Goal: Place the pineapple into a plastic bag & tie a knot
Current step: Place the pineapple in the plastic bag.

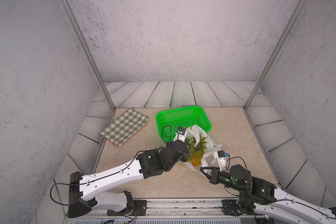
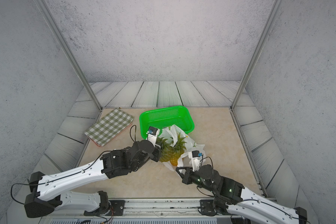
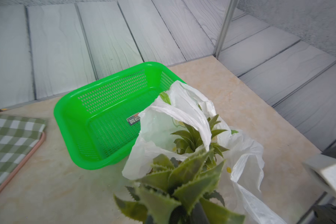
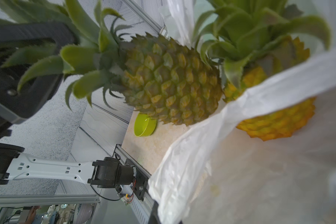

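We note green basket [image 1: 182, 116] just behind bag [image 1: 194, 131]. Checked cloth [image 1: 124, 126] lies at desk's [image 1: 163, 180] far left. Small green bowl [image 4: 145, 126] sits near front rail. Second pineapple [image 4: 275, 120], yellower, sits in bag mouth, filling it. Left pincer [image 2: 157, 153] clenched on crown of pineapple [image 2: 164, 155]: greener, tilted, just outside mouth, against yellow one. Right pincer [image 1: 202, 170] clamped on bag's near rim. Bag thin, white, crumpled.

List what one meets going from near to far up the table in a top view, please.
From the near edge: right gripper → yellow pineapple → basket. Left out, as they overlap: bag, cloth, greener pineapple.
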Motion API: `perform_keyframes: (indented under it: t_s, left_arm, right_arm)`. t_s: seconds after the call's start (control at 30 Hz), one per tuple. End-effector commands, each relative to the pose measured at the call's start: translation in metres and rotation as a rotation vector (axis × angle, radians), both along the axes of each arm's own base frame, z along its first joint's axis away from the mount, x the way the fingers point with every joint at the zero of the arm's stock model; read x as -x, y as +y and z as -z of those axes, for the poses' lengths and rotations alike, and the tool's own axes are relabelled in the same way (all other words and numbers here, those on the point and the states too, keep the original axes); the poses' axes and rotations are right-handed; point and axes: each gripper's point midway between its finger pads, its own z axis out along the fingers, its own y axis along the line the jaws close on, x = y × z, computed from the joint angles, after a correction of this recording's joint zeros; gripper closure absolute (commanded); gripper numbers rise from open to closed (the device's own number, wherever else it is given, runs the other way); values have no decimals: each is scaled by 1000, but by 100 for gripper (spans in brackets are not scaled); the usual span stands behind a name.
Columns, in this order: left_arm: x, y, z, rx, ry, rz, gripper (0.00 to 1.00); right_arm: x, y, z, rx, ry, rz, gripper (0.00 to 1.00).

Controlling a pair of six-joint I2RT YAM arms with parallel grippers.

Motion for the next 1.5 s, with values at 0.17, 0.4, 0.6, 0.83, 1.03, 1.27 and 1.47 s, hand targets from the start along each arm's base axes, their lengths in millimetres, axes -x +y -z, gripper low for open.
perform_keyframes:
  t_s: [0.17,0.4,0.6,0.83,1.03,1.27,1.47]
  left_arm:
    - [3,-39,-10,82,31,79,100]
    - [-2,-67,-7,108,58,101,100]
    - [-4,-47,-40,227,44,90,100]
    - [-10,-8,-60,293,23,38,100]
    - [-8,-8,-63,330,56,89,100]
    - [-16,13,-48,342,92,30,100]
    - [-20,60,-63,366,48,-41,100]
  right_arm:
    - [-11,-2,-53,-55,-132,36,100]
    - [-21,-9,-54,30,-147,91,100]
    - [-21,-18,-33,38,-112,122,100]
    - [-22,-12,-43,19,-140,106,100]
    - [-23,54,-81,19,-165,-94,100]
    - [-22,103,-170,-37,-306,-270,100]
    - [-33,118,-224,-19,-412,-349,100]
